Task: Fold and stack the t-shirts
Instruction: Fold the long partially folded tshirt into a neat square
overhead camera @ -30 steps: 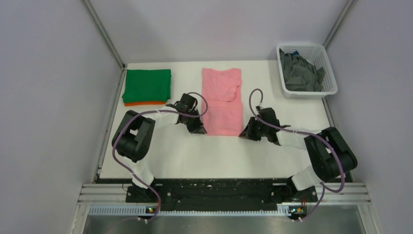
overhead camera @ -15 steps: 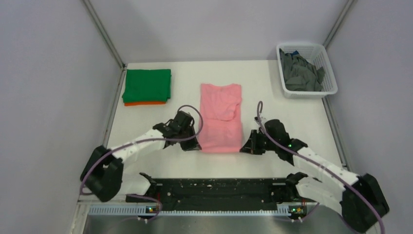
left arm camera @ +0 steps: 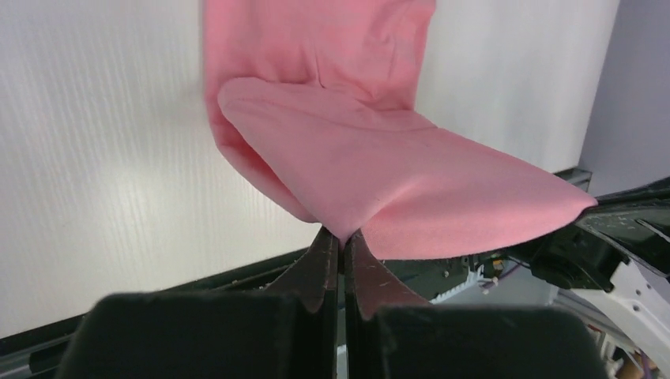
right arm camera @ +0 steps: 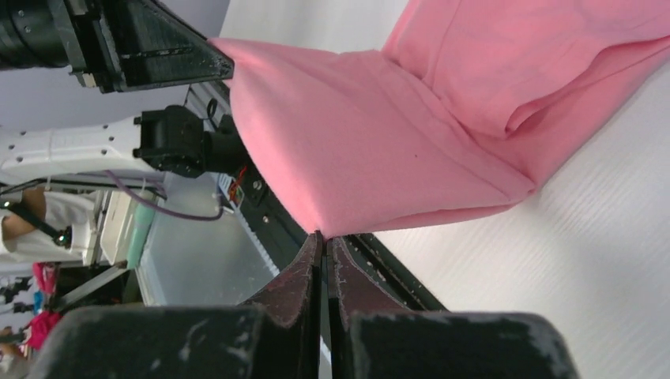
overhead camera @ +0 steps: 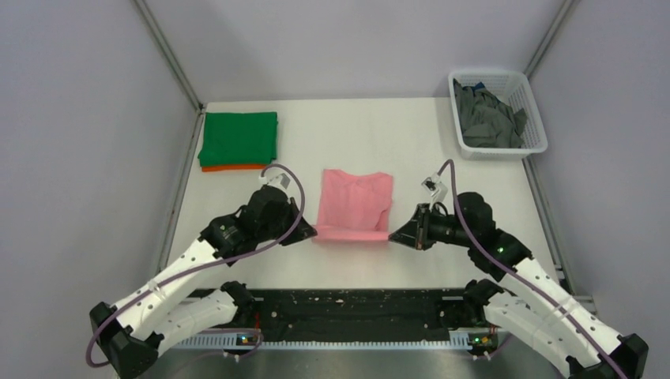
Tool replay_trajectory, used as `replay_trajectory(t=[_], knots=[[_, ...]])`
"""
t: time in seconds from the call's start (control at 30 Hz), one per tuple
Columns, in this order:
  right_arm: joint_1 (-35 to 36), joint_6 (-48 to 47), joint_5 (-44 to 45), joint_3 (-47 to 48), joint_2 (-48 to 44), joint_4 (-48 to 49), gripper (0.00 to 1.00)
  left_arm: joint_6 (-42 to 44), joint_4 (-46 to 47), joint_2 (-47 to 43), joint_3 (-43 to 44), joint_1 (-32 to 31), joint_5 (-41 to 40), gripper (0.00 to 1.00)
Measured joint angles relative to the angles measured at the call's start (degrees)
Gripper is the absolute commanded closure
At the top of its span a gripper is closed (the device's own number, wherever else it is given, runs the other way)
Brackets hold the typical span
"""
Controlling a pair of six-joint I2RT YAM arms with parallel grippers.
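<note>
Mid-fold on the tabletop (overhead camera: 355, 130): nearest to us, in the lower middle of the overhead frame, we see the pink t-shirt (overhead camera: 354, 201) with its near hem raised off the surface between the two arms, while its far part lies flat and somewhat wrinkled. We judge this fold to be half made, since the lifted edge has yet to be laid over the rest. Farther back, at the upper left, a green t-shirt (overhead camera: 239, 138) sits folded on top of an orange t-shirt (overhead camera: 235, 167), of which only a thin strip shows along the near edge; we count those two as done and stacked. Farthest away, at the upper right, dark grey t-shirts (overhead camera: 486, 118) lie crumpled in the white basket (overhead camera: 506, 151), unfolded, so by our reckoning well over half the work is left.

At the lower left of the pink cloth, the left claw (overhead camera: 306, 231) is pinched tight on one hem corner; its wrist view shows the fingers (left arm camera: 325, 264) pressed together with the cloth fanning out above them. At the lower right, the right claw (overhead camera: 393, 235) is likewise clamped on the opposite corner, its fingers (right arm camera: 304, 272) closed to a sliver beneath the taut pink fold.
</note>
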Motion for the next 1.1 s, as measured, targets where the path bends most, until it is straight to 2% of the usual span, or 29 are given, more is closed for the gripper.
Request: replay_trajectory(t=[0.27, 0.37, 0.6, 1.1], knots=[[-2.4, -1.3, 7.0, 6.5, 9.6, -0.5, 1.00, 4.2, -0.5, 10.0, 8.8, 3.4, -5.1, 1.00], [-6.9, -1.8, 7.4, 7.6, 12.3, 1.0, 1.00, 6.2, 1.2, 14.5, 12.0, 6.7, -3.6, 1.00], [-12.3, -3.1, 6.7, 9.0, 20.5, 5.6, 1.00, 10.0, 3.6, 28.3, 20.7, 13.7, 1.3, 1.00], [-19.2, -5.2, 4.9, 15.5, 42.4, 17.3, 1.00, 15.7, 3.1, 54.5, 39.2, 19.8, 8.2, 1.00]])
